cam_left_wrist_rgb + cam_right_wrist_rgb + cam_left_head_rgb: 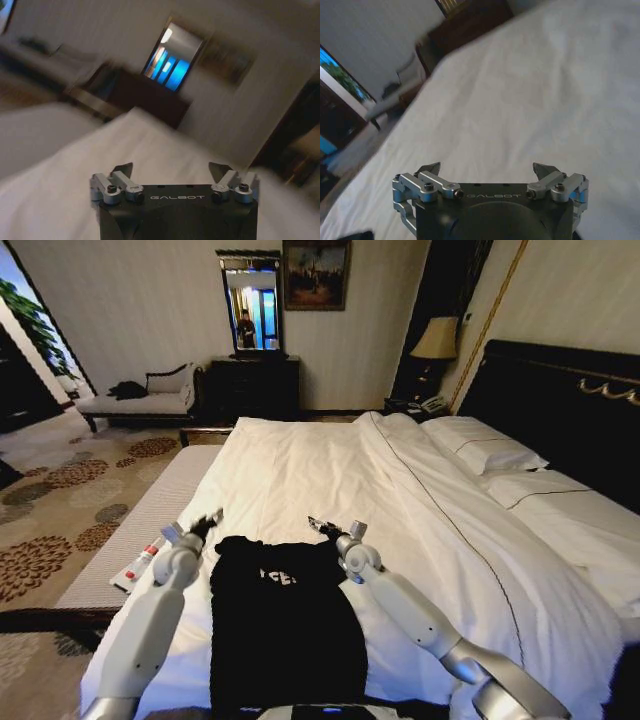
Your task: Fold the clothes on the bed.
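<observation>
Black, one T-shirt (283, 625) lies on the bed (420, 530) between two wide-open, empty grippers, left gripper (210, 520) and right gripper (322, 529).

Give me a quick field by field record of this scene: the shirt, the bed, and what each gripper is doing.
shirt: black T-shirt with white lettering, lying on the near edge of the bed, already narrowed into a long strip
bed: white duvet, pillows by the dark headboard
left gripper: open, at the shirt's far left corner, holding nothing
right gripper: open, at the shirt's far right corner, holding nothing
background: chaise by the far wall
</observation>
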Motion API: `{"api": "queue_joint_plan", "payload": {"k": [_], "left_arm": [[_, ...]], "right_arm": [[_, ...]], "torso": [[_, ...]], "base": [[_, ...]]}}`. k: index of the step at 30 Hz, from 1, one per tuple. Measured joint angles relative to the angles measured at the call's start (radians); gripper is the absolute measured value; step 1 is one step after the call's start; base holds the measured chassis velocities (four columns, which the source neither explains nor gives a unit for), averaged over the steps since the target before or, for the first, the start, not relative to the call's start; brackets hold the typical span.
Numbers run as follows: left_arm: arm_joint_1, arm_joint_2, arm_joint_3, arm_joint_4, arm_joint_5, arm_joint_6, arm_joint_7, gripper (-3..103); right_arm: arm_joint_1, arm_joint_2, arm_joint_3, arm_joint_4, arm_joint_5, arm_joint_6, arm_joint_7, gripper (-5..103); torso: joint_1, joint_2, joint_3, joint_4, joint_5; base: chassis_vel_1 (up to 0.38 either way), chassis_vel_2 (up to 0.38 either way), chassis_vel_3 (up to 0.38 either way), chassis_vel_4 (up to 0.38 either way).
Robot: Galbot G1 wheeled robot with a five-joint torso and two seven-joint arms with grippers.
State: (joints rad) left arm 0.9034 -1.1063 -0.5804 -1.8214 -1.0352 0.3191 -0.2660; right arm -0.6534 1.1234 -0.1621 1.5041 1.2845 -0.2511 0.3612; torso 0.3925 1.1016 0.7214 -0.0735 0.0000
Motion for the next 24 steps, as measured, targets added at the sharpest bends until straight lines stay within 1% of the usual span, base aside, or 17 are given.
{"api": "queue_joint_plan", "payload": {"k": [1,3,4,6,8,9,11,12,14,16,17,18,20,21,22,24], "left_arm": [[-0.007,0.005,-0.019,-0.056,-0.032,0.004,-0.008,92],[-0.016,0.015,-0.054,-0.151,-0.091,0.016,-0.026,98],[-0.016,0.015,-0.054,-0.151,-0.091,0.016,-0.026,98],[-0.013,0.025,-0.077,-0.214,-0.115,0.025,-0.037,100],[0.006,0.030,-0.089,-0.250,-0.119,0.032,-0.045,100],[0.006,0.030,-0.089,-0.250,-0.119,0.032,-0.045,100],[0.031,0.030,-0.097,-0.269,-0.119,0.040,-0.049,100],[0.031,0.030,-0.097,-0.269,-0.119,0.040,-0.049,100],[0.049,0.025,-0.103,-0.272,-0.115,0.044,-0.054,100],[0.060,0.021,-0.103,-0.269,-0.111,0.047,-0.059,100],[0.060,0.021,-0.103,-0.269,-0.111,0.047,-0.059,100],[0.064,0.018,-0.104,-0.265,-0.106,0.048,-0.061,100],[0.070,0.011,-0.104,-0.259,-0.098,0.050,-0.063,100],[0.072,0.008,-0.103,-0.255,-0.094,0.050,-0.063,100],[0.072,0.008,-0.103,-0.255,-0.094,0.050,-0.063,100],[0.074,0.002,-0.099,-0.246,-0.085,0.051,-0.065,100]], "right_arm": [[-0.003,-0.018,-0.003,0.023,0.052,-0.038,0.029,100],[-0.009,-0.043,-0.004,0.064,0.141,-0.105,0.064,100],[-0.009,-0.043,-0.004,0.064,0.141,-0.105,0.064,100],[-0.012,-0.057,-0.009,0.089,0.208,-0.177,0.074,100],[-0.008,-0.053,-0.026,0.077,0.218,-0.217,0.059,100],[-0.008,-0.053,-0.026,0.077,0.218,-0.217,0.059,100],[0.012,-0.027,-0.052,0.027,0.190,-0.232,0.020,100],[0.012,-0.027,-0.052,0.027,0.190,-0.232,0.020,100],[0.048,0.016,-0.084,-0.050,0.107,-0.216,-0.056,100],[0.082,0.044,-0.116,-0.111,0.007,-0.174,-0.123,100],[0.082,0.044,-0.116,-0.111,0.007,-0.174,-0.123,100],[0.102,0.056,-0.134,-0.144,-0.051,-0.154,-0.159,100],[0.133,0.067,-0.156,-0.189,-0.145,-0.131,-0.202,100],[0.146,0.067,-0.165,-0.203,-0.178,-0.124,-0.215,100],[0.146,0.067,-0.165,-0.203,-0.178,-0.124,-0.215,100],[0.169,0.060,-0.184,-0.216,-0.213,-0.125,-0.229,100]], "torso": [[0.000,0.000,0.000,-0.0001,0.0003],[0.000,0.000,0.000,-0.0003,0.0005],[0.000,0.000,0.000,-0.0003,0.0005],[0.000,0.000,0.000,-0.0002,0.0003],[0.000,0.000,0.000,0.0002,0.0000],[0.000,0.000,0.000,0.0002,0.0000],[0.000,0.000,0.000,0.0002,-0.0001],[0.000,0.000,0.000,0.0002,-0.0001],[0.000,0.000,0.000,0.0004,0.0001],[0.000,0.000,0.000,0.0004,0.0000],[0.000,0.000,0.000,0.0004,0.0000],[0.000,0.000,0.000,0.0004,-0.0001],[0.000,0.000,0.000,0.0005,-0.0002],[0.000,0.000,0.000,0.0004,-0.0001],[0.000,0.000,0.000,0.0004,-0.0001],[0.000,0.000,0.000,0.0001,-0.0001]], "base": [[0.000,0.000,0.000,0.000],[0.000,0.000,0.000,0.000],[0.000,0.000,0.000,0.000],[0.000,0.000,0.000,0.000],[0.000,0.000,0.000,0.000],[0.000,0.000,0.000,0.000],[0.000,0.000,0.000,0.000],[0.000,0.000,0.000,0.000],[0.000,0.000,0.000,0.000],[0.000,0.000,0.000,0.000],[0.000,0.000,0.000,0.000],[0.000,0.000,0.000,0.000],[0.000,0.000,0.000,0.000],[0.000,0.000,0.000,0.000],[0.000,0.000,0.000,0.000],[0.000,0.000,0.000,0.000]]}}
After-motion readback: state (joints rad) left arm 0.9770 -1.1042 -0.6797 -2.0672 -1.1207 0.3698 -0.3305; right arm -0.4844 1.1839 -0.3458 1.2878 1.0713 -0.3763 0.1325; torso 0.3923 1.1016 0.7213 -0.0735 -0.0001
